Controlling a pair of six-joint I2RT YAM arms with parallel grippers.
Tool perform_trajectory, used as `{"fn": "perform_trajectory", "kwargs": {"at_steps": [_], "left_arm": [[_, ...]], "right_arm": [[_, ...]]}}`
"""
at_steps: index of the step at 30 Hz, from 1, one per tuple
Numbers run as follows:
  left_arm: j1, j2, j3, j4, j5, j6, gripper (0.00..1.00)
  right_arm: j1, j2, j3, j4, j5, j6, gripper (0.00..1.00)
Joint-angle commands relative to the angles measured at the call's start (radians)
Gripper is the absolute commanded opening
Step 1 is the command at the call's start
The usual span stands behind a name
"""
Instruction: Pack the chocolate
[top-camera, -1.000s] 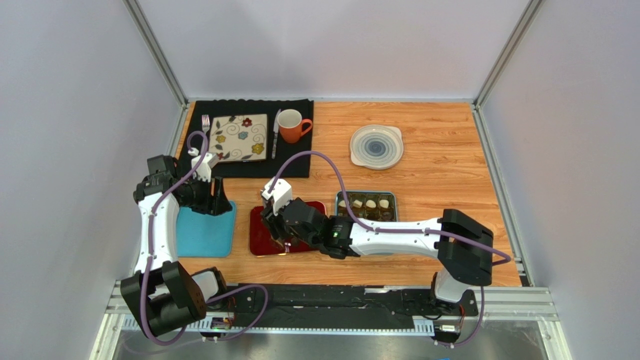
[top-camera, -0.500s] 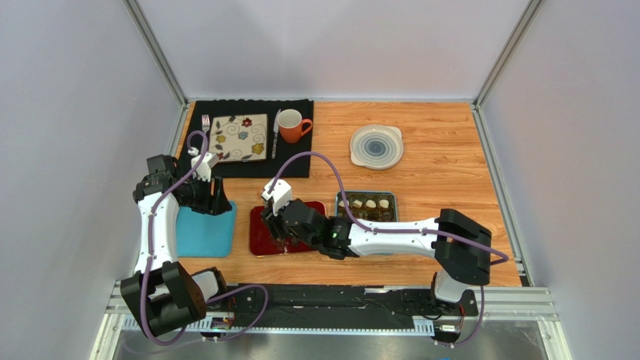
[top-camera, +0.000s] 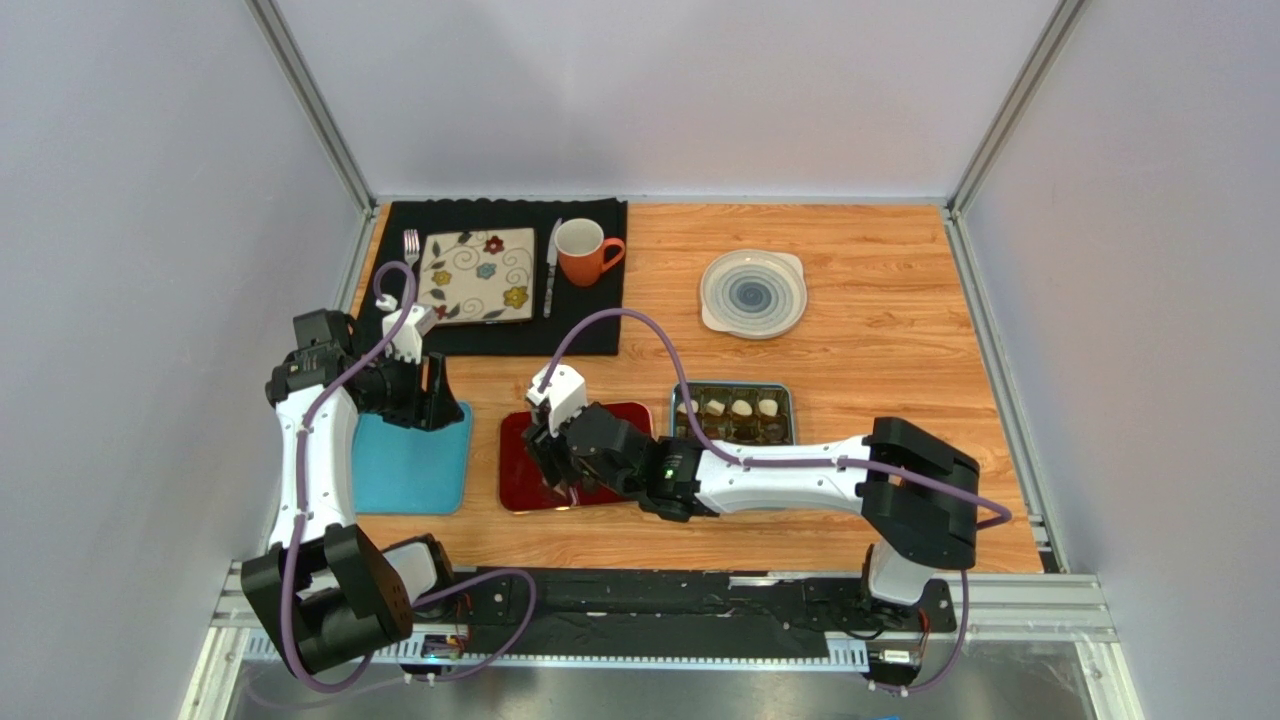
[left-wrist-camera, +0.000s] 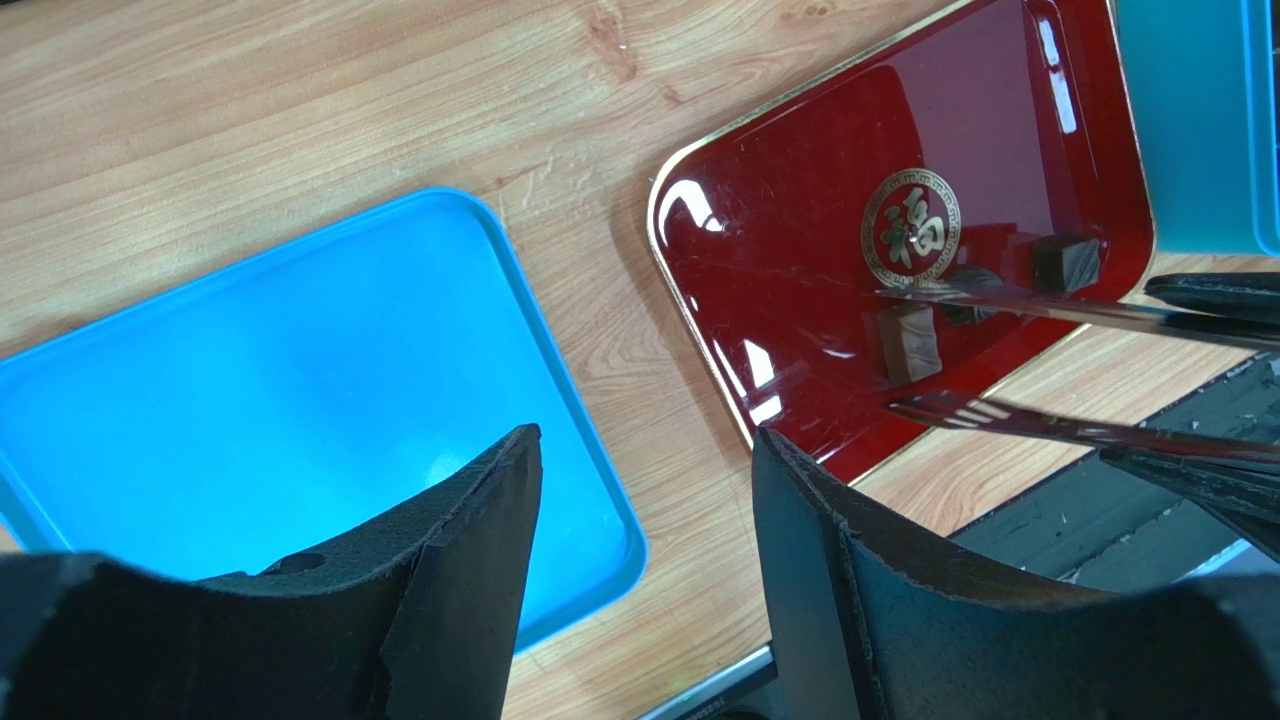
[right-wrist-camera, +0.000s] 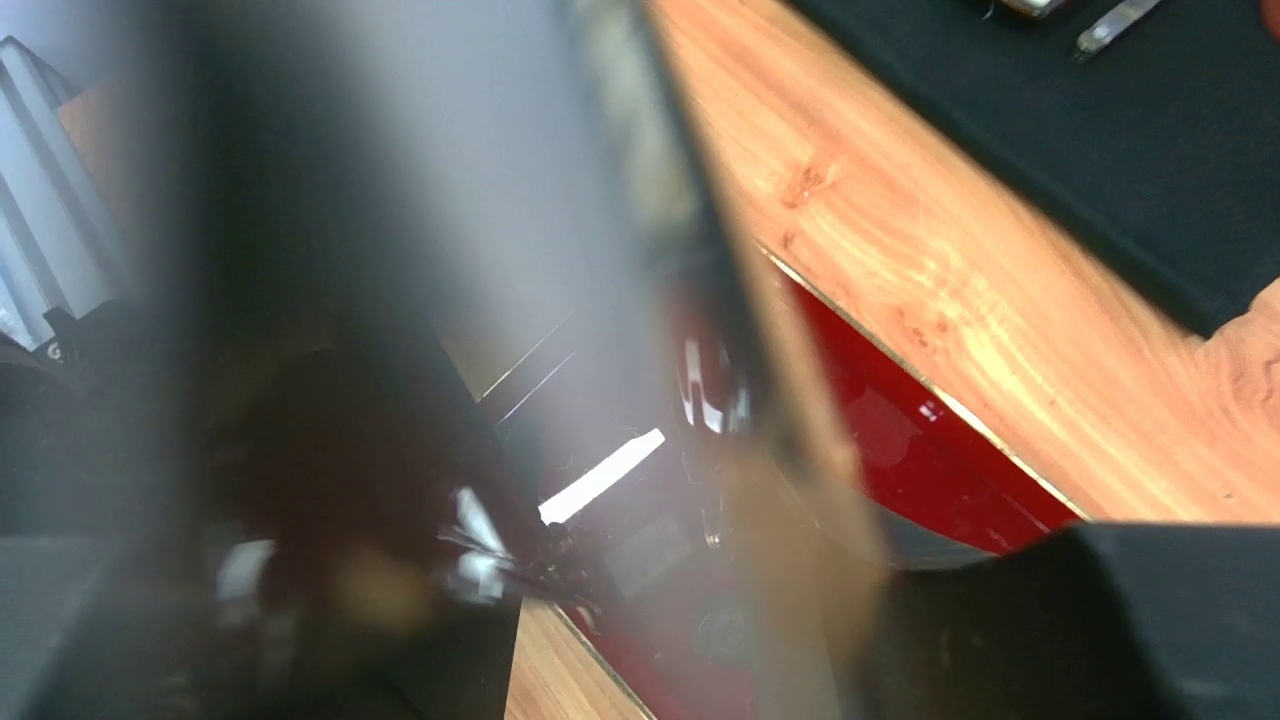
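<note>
R gripper (top-camera: 559, 462) over red tray (top-camera: 516, 477); L gripper (top-camera: 436, 408) over blue tray (top-camera: 394, 473).

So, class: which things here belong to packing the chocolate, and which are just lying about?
Job: chocolate pieces, red tray, teal box, blue tray, metal tongs.
Lying about: orange mug, floral plate, fork, knife, round grey dish.

Orange mug (top-camera: 583, 252) beside floral plate (top-camera: 478, 276)

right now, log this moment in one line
left gripper open over blue tray | right gripper holding tongs straddling dark chocolate on red tray
</note>
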Motion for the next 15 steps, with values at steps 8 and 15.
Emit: {"fn": "perform_trajectory", "kwargs": {"at_steps": [8, 15], "left_arm": [[0.010, -0.025, 0.039, 0.000, 0.004, 0.033, 0.63], [0.011, -0.027, 0.044, -0.003, 0.004, 0.033, 0.63]], "right_arm": [[0.002, 0.003, -0.016, 0.025, 0.005, 0.029, 0.46], [0.001, -0.017, -0.036, 0.049, 0.020, 0.034, 0.25]]}}
